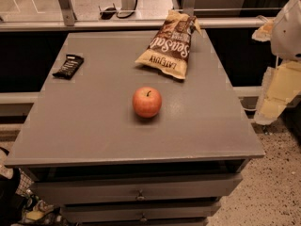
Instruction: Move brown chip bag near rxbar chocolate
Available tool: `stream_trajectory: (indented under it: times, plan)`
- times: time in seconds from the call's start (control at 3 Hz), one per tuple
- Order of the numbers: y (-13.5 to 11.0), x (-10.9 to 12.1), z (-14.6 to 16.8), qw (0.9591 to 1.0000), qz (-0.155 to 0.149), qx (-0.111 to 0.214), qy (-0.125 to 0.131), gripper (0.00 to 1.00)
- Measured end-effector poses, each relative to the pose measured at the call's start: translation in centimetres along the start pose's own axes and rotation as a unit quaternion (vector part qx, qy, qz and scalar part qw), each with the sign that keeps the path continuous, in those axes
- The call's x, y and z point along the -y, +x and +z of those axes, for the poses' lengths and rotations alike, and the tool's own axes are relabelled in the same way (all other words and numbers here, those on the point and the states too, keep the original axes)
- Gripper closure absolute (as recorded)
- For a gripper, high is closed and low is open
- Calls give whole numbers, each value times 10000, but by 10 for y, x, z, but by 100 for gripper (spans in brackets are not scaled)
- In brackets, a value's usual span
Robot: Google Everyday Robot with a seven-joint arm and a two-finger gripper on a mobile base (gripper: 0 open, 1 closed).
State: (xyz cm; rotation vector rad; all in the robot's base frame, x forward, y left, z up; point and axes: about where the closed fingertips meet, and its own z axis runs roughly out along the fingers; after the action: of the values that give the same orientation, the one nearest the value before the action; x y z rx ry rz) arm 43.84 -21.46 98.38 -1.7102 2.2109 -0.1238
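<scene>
**A:** Where does the gripper (275, 91) sit right now?

**B:** Off the right edge of the table (94, 140), hanging over the floor rather than over the top. Only pale pieces of the arm show at the border of the camera view, but the claw is apart. It holds nothing that I can see.

**A:** And the brown chip bag (167, 44)?

**B:** Lying flat on the far part of the table, right of centre. From the gripper it lies to the left in the view and somewhat farther back — that is the line the reach has to follow.

**A:** How is it turned?

**B:** Its long axis runs from the far right down toward the near left. The tan band is at the near end and the dark top points away. An approach from the right would meet a long side of the bag, I judge, not an end.

**A:** The target?

**B:** The rxbar chocolate (68, 66) rests close to the left edge, well apart from the bag. The apple (146, 101) stands nearer the camera, in the middle — it looks clear of a straight carry from bag to bar.
</scene>
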Motion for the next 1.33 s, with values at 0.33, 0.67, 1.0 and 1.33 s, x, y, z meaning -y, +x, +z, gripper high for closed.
stream_trajectory:
  times: [0.33,0.67,1.0,1.33]
  plan:
    - [-1,2,1,10000,-21,20,10,0]
    - [-11,27,9,9991,-288,279,132,0]
    - [-29,66,25,9964,-570,582,249,0]
    - [-56,121,46,9912,-869,866,494,0]
